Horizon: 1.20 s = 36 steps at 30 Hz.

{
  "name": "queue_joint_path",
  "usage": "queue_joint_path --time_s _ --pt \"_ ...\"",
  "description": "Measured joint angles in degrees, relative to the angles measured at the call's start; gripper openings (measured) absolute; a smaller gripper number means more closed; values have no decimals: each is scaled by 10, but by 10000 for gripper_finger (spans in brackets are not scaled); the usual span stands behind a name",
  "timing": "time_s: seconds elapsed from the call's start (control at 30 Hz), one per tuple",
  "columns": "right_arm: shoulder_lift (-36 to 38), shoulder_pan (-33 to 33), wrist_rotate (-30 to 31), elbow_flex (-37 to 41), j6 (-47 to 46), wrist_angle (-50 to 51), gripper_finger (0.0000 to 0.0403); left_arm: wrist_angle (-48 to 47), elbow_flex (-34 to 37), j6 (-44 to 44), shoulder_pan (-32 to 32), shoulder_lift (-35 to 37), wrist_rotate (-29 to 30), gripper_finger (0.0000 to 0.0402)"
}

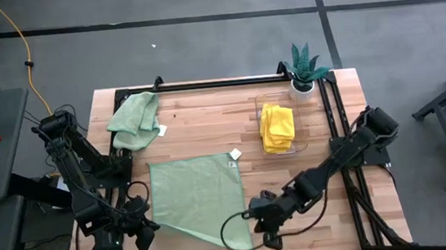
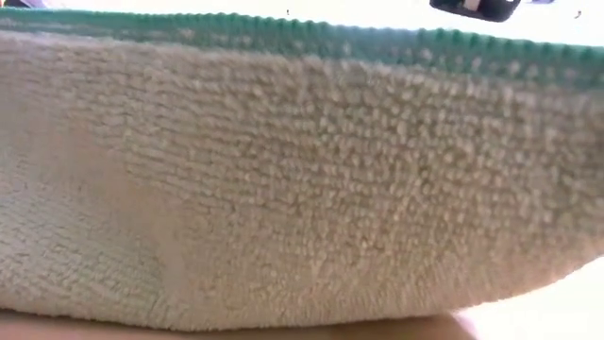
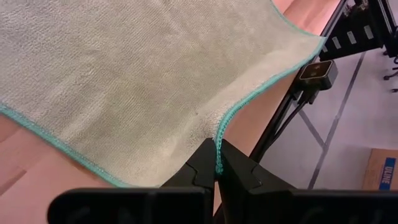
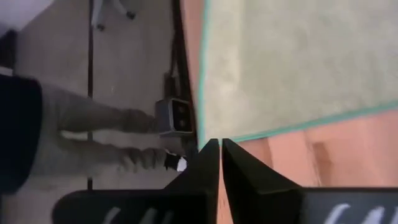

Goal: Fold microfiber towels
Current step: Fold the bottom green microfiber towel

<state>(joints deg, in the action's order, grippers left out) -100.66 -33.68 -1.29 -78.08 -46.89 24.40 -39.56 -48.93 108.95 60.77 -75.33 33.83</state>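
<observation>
A pale sage green towel (image 1: 193, 195) lies spread on the wooden table with its near-left corner held up, and its near part fills the low view (image 2: 283, 179). My left gripper (image 1: 145, 231) is at the towel's near-left corner, shut on its teal hem. My right gripper (image 1: 255, 222) is shut, and its fingertips (image 4: 214, 146) stand at the towel's near-right corner (image 4: 205, 140). A second green towel (image 1: 134, 119) lies crumpled at the far left. Yellow towels (image 1: 277, 126) lie stacked in a clear tray. My left gripper pinches the towel's teal hemmed edge (image 3: 219, 149) between its two fingers, at the near-left corner. The fingers come from the table's left, well above the table. The rest of the towel lies flat on the table beyond them. My right gripper's shut fingertips stand at the near-right corner; I cannot tell whether they touch it.
A small potted plant (image 1: 306, 69) stands at the far right corner. A small white tag (image 1: 235, 154) shows at the spread towel's far-right corner. The low camera (image 3: 314, 71) sits at the table's near edge beside the towel. A person's legs (image 4: 93, 124) show beyond that edge.
</observation>
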Motion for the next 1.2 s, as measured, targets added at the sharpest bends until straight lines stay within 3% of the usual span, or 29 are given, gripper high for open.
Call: queue_joint_path --time_s 0.3,0.5,0.77,1.2 --pt "-101 -33 -11 -124 112 94 131 0 0 21 0 0 -2 0" --pt "-181 -65 52 -206 154 158 186 0 0 33 0 0 -2 0" --pt "-250 -84 119 -269 133 173 195 2 0 36 0 0 -2 0" --pt "-293 -91 134 -271 97 170 195 4 0 34 0 0 -2 0"
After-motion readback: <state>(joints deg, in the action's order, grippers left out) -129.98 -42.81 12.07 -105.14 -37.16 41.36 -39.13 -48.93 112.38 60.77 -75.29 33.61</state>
